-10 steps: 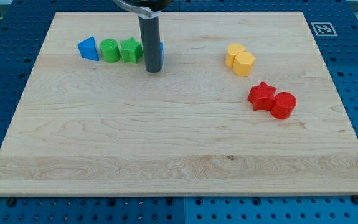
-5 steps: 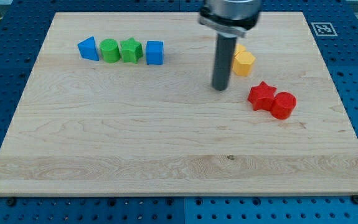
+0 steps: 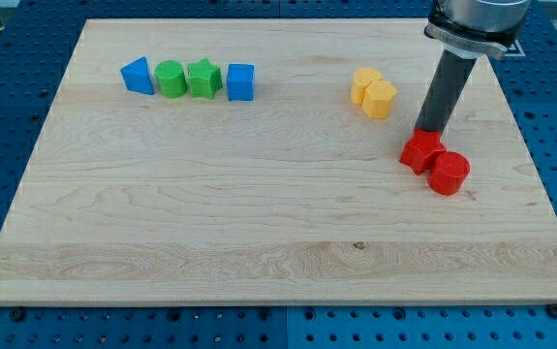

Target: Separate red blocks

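Tip (image 3: 427, 131) of the rod sits right at the top edge of the red star block (image 3: 420, 152), touching it or just about; you can't tell contact for sure from this angle. No claw on this rig, so nothing to call apart or together: it's a plain dark rod coming down from the view's top right.

Taking the red star block as your landmark:
- red cylinder block (image 3: 448, 173) is against its lower-right side, the two touching.
- two yellow blocks (image 3: 373, 93) sit up and to the left of it, near, pressed against each other; exact shapes are hard to make out.
- far to the left and higher up you get a row: blue triangular block (image 3: 138, 76), green cylinder block (image 3: 170, 79), green star block (image 3: 203, 79), blue cube block (image 3: 241, 81), packed side by side.

Everything rests on the wooden board (image 3: 210, 223).
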Motion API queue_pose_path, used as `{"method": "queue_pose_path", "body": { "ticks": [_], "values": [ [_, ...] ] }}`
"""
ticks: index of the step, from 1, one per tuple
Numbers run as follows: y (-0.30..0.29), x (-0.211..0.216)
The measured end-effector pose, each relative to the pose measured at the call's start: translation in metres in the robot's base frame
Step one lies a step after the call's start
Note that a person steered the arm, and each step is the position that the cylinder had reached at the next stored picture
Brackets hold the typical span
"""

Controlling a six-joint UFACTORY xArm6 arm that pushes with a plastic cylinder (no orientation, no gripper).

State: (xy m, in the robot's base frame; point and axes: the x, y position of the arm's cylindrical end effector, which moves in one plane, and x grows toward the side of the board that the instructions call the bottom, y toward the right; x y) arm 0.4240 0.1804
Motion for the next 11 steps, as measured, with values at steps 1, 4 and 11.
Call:
{"method": "queue_pose_path", "body": {
  "ticks": [1, 4, 11],
  "values": [
    [0.021, 0.001],
    [-0.043, 0.029],
    [0.024, 0.045]
  ]
}}
